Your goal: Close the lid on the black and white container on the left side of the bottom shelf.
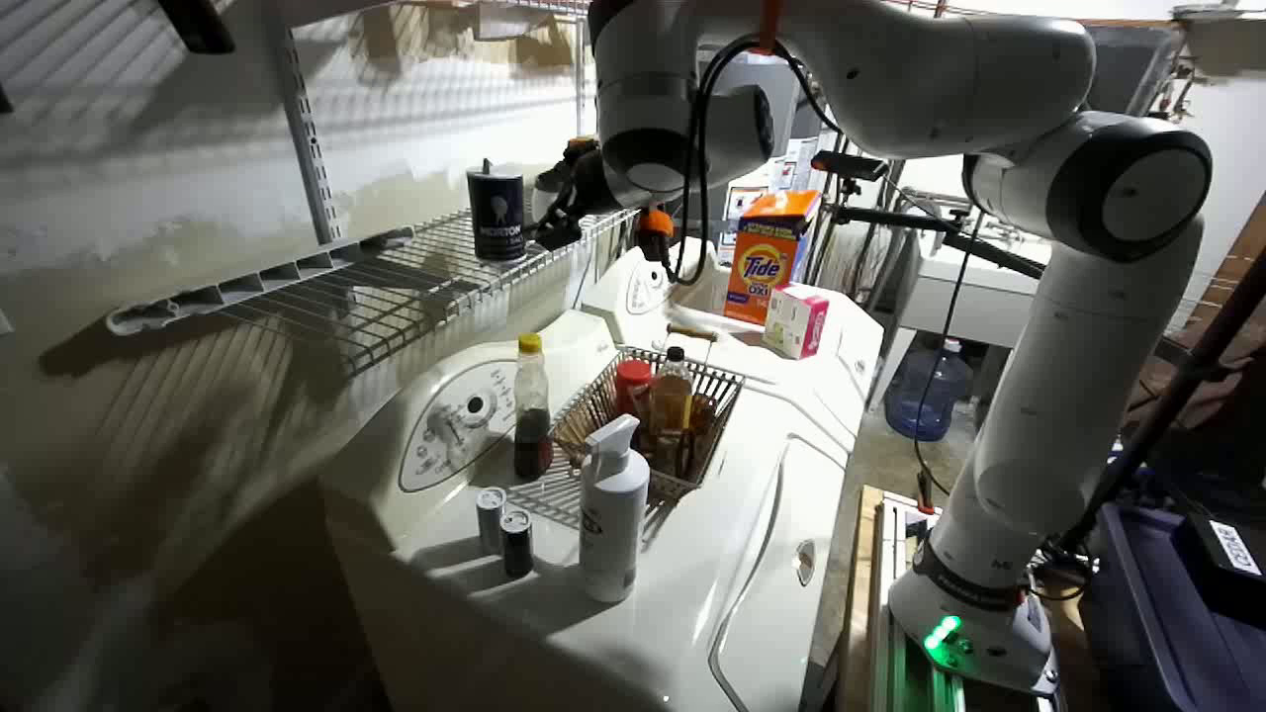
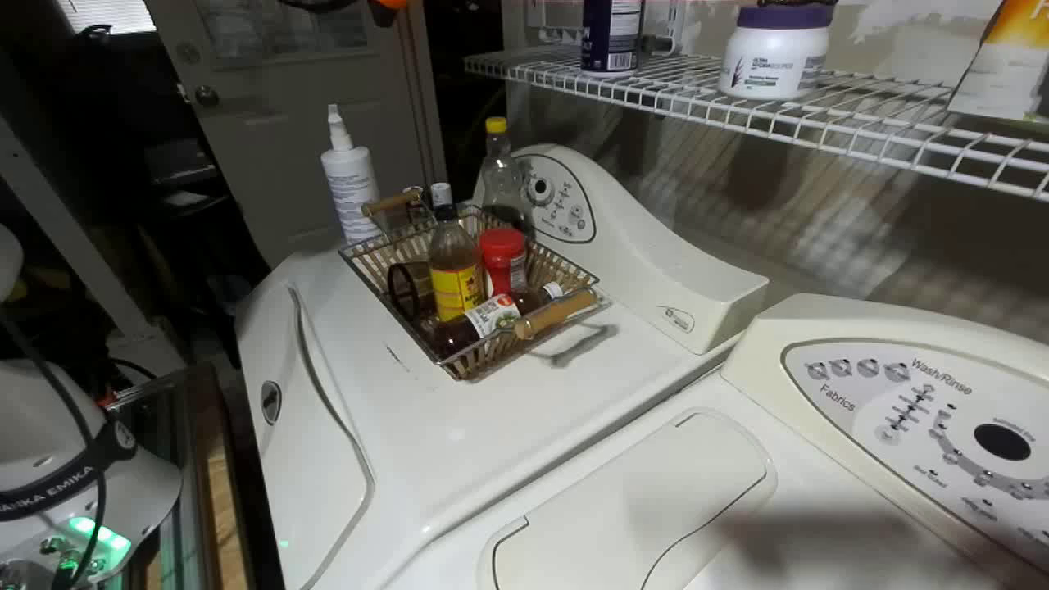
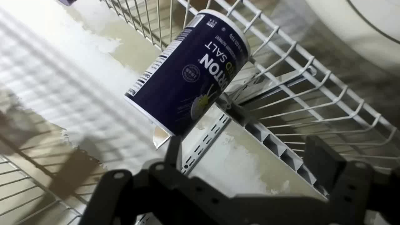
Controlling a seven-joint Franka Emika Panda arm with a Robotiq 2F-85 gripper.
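Canister (image 3: 187,75) of salt, dark with white print, stands upright on the wire shelf (image 2: 860,135). In an exterior view we find it toward the shelf's left end, with a white tub (image 2: 770,65) to its right and a package (image 2: 1004,74) farther right, cut off by the view's edge. Its lid (image 3: 161,137) — a small metal flap on top — is raised, and we see it jutting up in an exterior view too.

The claw (image 3: 245,150) is spread wide: in the wrist view we see its two fingers (image 3: 325,162) well apart. The one at left there overlaps the canister's top edge, and we cannot tell whether they touch. In an exterior view the white arm (image 1: 1048,366) reaches across from the right, with the claw just beside the canister.

Between the fingers we make out, farther back, a slotted bracket (image 3: 206,140) on the wall (image 3: 103,53) and a grey strip (image 3: 281,150).

Lower down, on the white machine (image 2: 459,418), we see a basket (image 2: 482,360) with wooden handles (image 2: 561,315) — it holds a red jar (image 2: 501,256), an upright bottle with a yellow label (image 2: 456,283) and other items. Near the basket stand a yellow-capped bottle (image 1: 532,425), a white spray bottle (image 1: 613,514) and two small cans (image 1: 517,546). At the far side, a smaller pink-and-white box (image 1: 796,321) stands just in front of an orange detergent box (image 1: 760,262).
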